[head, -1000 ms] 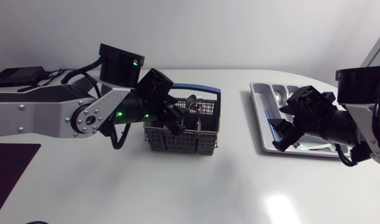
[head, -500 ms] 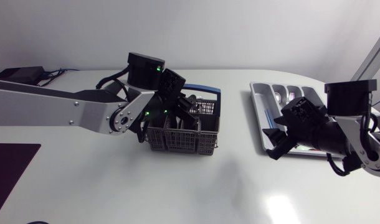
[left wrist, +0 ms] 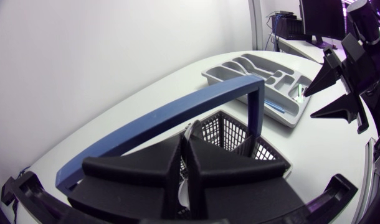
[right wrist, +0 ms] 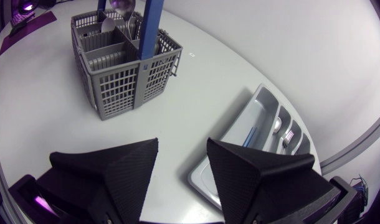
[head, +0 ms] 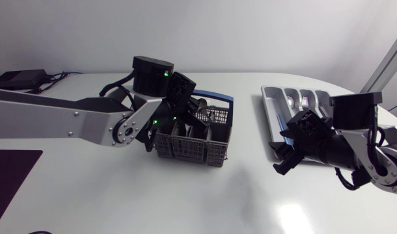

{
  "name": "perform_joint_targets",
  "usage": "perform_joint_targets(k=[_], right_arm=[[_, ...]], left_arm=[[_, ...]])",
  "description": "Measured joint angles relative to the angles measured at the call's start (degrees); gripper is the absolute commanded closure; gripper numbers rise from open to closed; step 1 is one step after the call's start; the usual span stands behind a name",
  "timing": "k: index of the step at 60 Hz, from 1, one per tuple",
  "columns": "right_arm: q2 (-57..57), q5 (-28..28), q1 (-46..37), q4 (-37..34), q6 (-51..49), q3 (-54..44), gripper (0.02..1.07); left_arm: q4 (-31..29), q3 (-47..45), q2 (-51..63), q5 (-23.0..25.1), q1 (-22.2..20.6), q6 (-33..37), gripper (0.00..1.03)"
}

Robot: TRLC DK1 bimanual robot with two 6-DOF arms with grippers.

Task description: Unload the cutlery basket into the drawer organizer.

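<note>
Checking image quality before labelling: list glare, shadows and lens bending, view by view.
Head view: glare patch on the table; soft shadow beside the cutlery basket. Left wrist view: fisheye slightly bows the basket's blue handle. Right wrist view: even light, no glare on the table.

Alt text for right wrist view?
Open right claw, empty, over the white table. Ahead stands a grey cutlery basket with a blue handle and spoons inside; the grey drawer organizer, holding some cutlery, lies nearer, off to one side.
</note>
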Motion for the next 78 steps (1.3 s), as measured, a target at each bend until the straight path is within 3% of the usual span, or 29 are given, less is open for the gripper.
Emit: perform_joint_targets(k=[14, 24, 40, 46, 52, 57, 71, 78], right_arm=[[-0.9, 0.0, 2.3, -0.5, 1.7, -0.4, 0.48], [-1.4, 0.0, 3.3, -1.7, 2.8, -0.4, 0.48], [-3.1, 0.0, 5.2, -1.8, 4.0, -0.4, 0.48], [-4.9, 0.0, 5.8, -1.9, 4.5, -0.4, 0.48], [-7.1, 0.0, 6.2, -1.9, 4.5, -0.4, 0.48], [-8.8, 0.0, 6.7, -4.4, 4.5, -0.3, 0.34], [-12.9, -2.9, 8.2, -13.1, 4.4, 0.5, 0.33], [-16.2, -6.1, 8.7, -16.6, 4.4, 2.1, 0.33]], left_arm=[[10.9, -9.2, -6.5, -8.2, -7.5, 6.4, 1.0], [19.1, -15.3, -9.9, -11.9, -10.1, 12.7, 1.0], [20.0, -19.2, -17.7, -12.7, -10.2, 16.8, 1.0], [17.4, -19.2, -22.9, -12.7, -9.9, 17.1, 1.0], [10.9, -19.0, -28.3, -12.4, -9.8, 17.1, 1.0], [4.3, -18.1, -32.2, -11.8, -9.9, 16.9, 1.0], [-15.5, -10.0, -35.4, -4.0, -9.6, 11.8, 1.0], [-22.0, -6.5, -35.2, 0.0, -9.0, 9.3, 1.0]])
